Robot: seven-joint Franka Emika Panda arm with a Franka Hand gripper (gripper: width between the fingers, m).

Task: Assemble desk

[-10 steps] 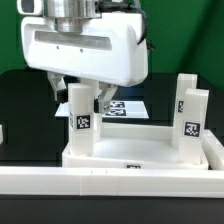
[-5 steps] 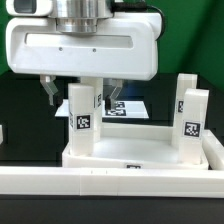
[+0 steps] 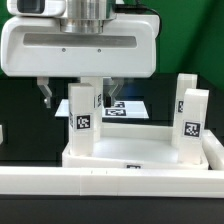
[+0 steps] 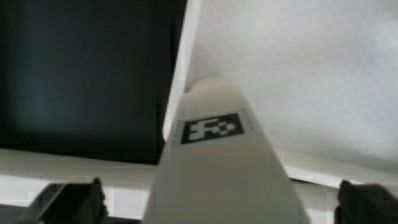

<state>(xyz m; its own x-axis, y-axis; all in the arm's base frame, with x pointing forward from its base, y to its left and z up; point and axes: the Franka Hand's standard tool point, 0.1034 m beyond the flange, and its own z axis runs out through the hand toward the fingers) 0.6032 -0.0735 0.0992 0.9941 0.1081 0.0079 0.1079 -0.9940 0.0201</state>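
- The tool (image 3: 78, 96) hangs with its two dark fingers spread wide, one on each side of an upright white leg (image 3: 82, 118) — released, with a gap on both sides and nothing gripped.
- That leg stands in the tabletop's (image 3: 135, 152) corner socket on the exterior view's left; a black-and-white tag faces the camera on its front.
- In the wrist view the same leg (image 4: 217, 150) rises between the fingertips (image 4: 75, 203), its tag plain on the near face, and the fingers stand clear of its sides.
- Two more legs stand upright on the exterior view's right: one near the front (image 3: 190, 122) with a tag, one just behind it (image 3: 183, 93).
- The tabletop lies upside down on the black desk (image 3: 25, 110), raised rim up, just behind the long white border rail (image 3: 110, 180) that runs across the front.
- The marker board (image 3: 128, 107) lies flat on the desk behind the tabletop, partly hidden by the tool — only a few tags show.
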